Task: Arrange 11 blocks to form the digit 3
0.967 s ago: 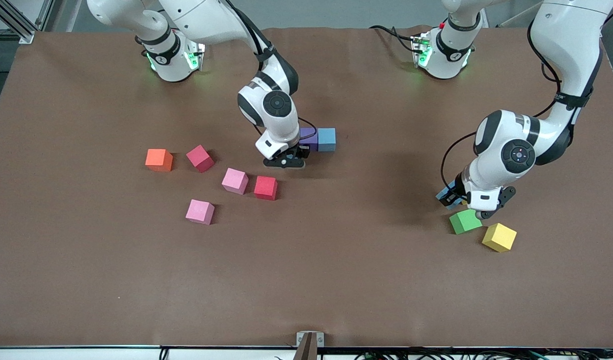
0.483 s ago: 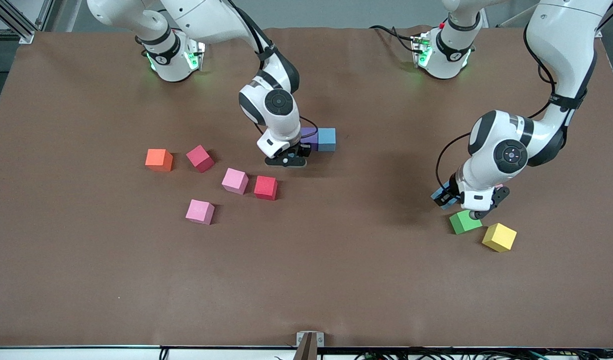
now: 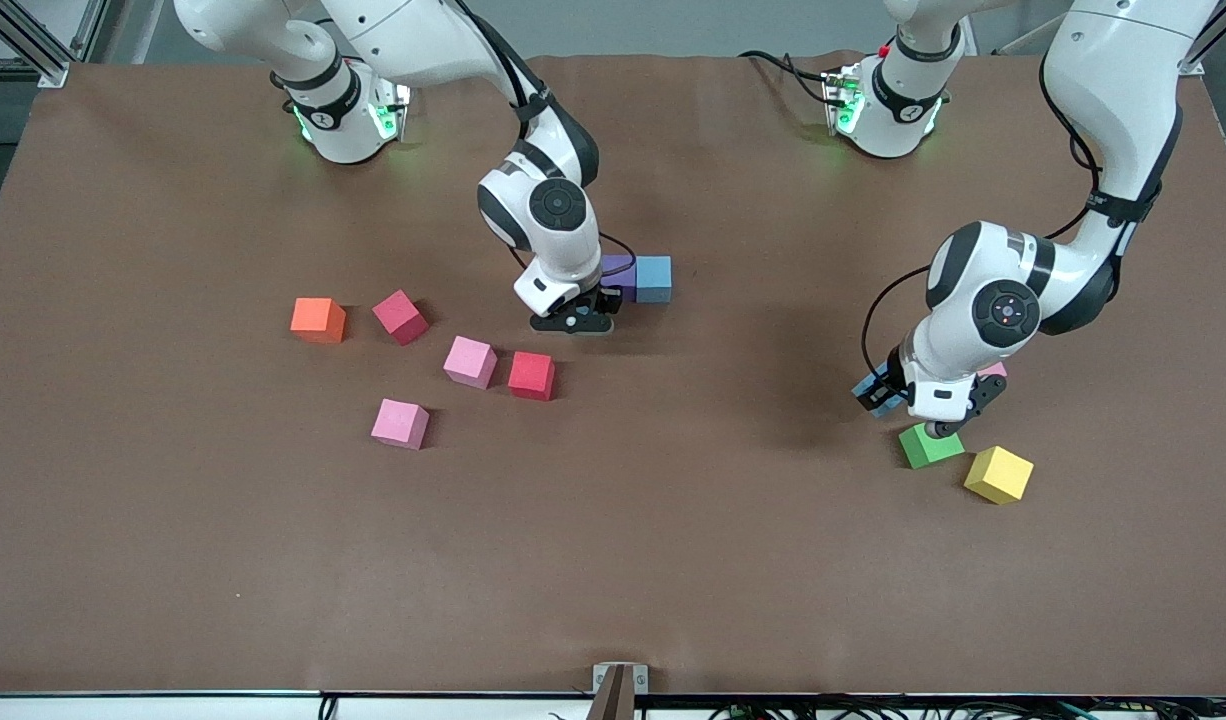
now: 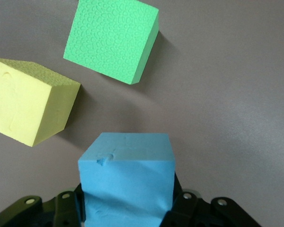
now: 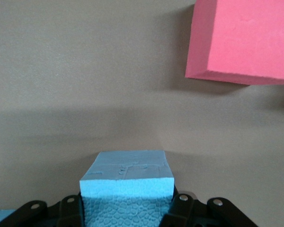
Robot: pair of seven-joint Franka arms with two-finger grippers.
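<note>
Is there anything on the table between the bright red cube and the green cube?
No. In the front view the stretch from the bright red cube to the green cube is bare brown table.

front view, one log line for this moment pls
left gripper: shut on light blue cube, over table by green cube | right gripper: shut on light blue block, beside purple cube

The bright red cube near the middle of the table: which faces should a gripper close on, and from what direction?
Come straight down on the bright red cube and close on the pair of side faces toward and away from the front camera. A pink cube sits close beside it on the left in the front view, so fingers would likely crowd there; the other faces look free.
</note>
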